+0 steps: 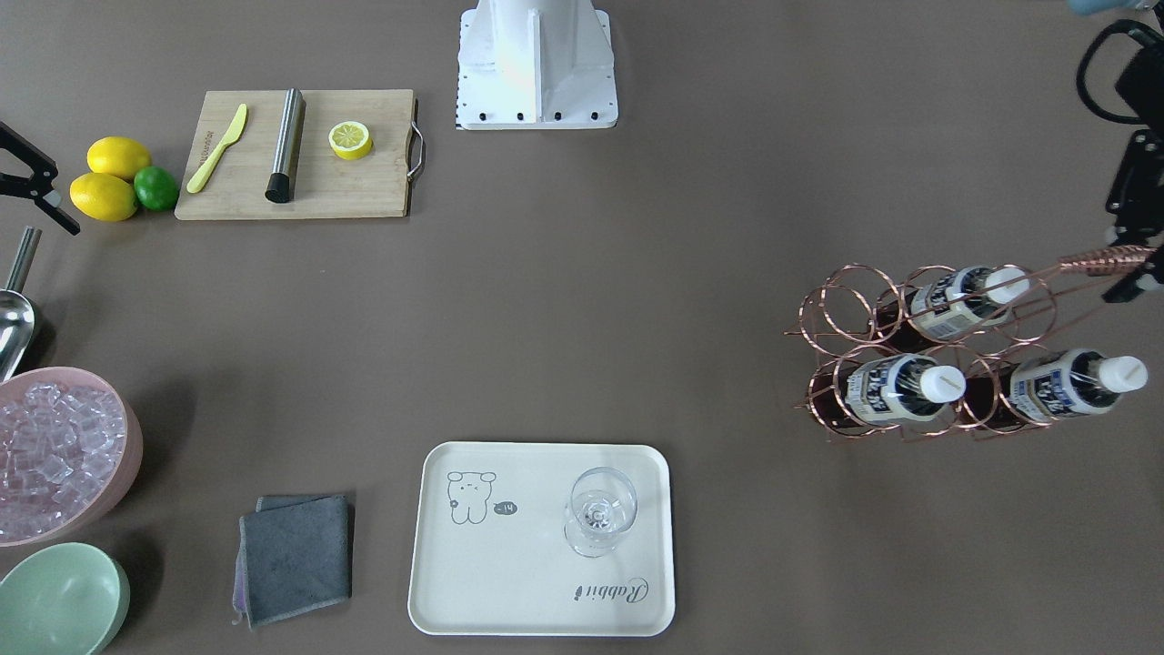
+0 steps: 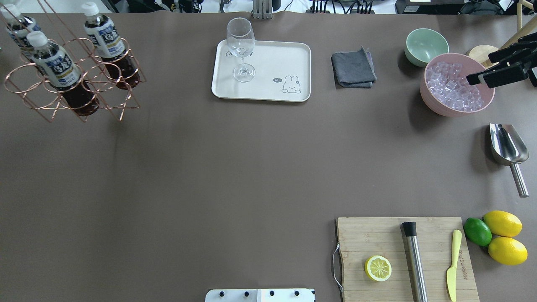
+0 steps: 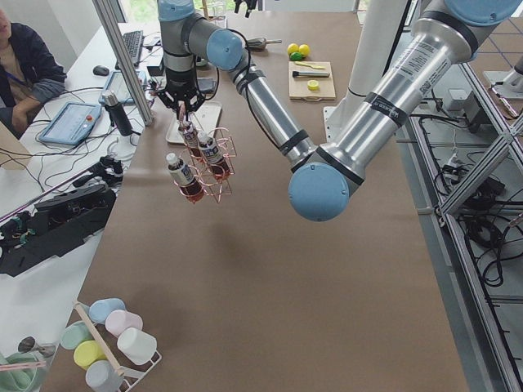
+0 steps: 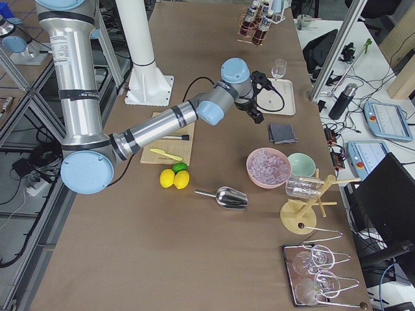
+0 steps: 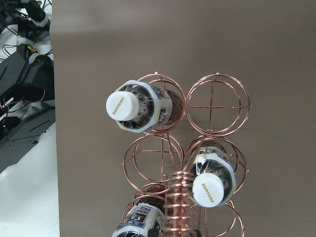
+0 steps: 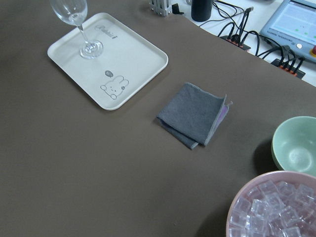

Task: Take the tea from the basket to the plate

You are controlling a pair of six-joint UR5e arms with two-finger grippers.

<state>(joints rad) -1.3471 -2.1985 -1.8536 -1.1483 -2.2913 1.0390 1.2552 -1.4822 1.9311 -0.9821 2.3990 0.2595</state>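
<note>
The left claw [image 1: 1135, 271] seems clamped on the handle [image 1: 1100, 261] of the basket [image 1: 804, 314], far left, with the tea bottles [image 1: 900, 387] inside; the right claw [image 1: 62, 204] hangs spread. A lifted bottle may snag its ring or strike the glass [image 1: 597, 509] on the plate [image 1: 509, 582].

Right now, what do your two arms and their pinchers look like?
The left arm and right arm are shiny silver tubes with pale blue round joint caps and black bands. The left gripper and right gripper are black; black cables loop by both wrists.
</note>
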